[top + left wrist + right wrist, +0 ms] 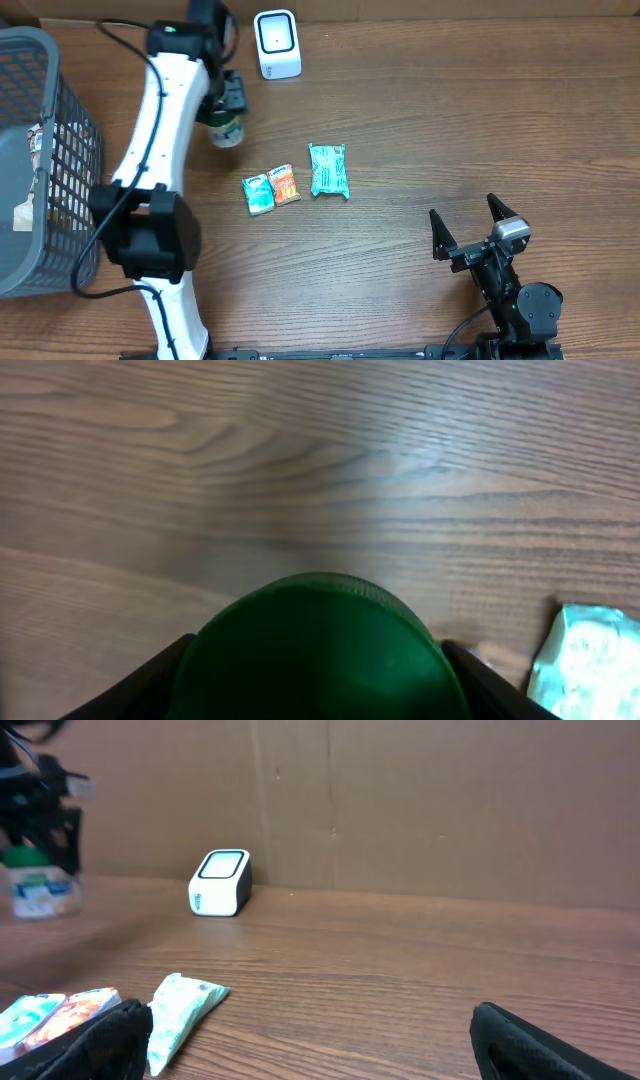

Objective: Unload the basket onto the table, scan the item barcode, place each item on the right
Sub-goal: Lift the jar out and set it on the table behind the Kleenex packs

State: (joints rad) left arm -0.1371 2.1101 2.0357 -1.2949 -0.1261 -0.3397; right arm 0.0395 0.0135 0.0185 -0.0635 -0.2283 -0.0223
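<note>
A small bottle [227, 131] with a green cap [320, 650] and a white label is upright in my left gripper [224, 108], which is shut on it from above. It hangs left of and nearer than the white barcode scanner [277, 44]. The right wrist view has the bottle [40, 892] at far left and the scanner [220, 882] by the back wall. The bottle is clear of the table. My right gripper [468, 238] rests open at the front right, with nothing between its fingers.
A teal packet [329, 170], a small teal packet [258, 193] and an orange packet [286, 185] lie mid-table. A grey wire basket [40, 160] with items in it stands at the left edge. A cardboard wall runs behind the scanner.
</note>
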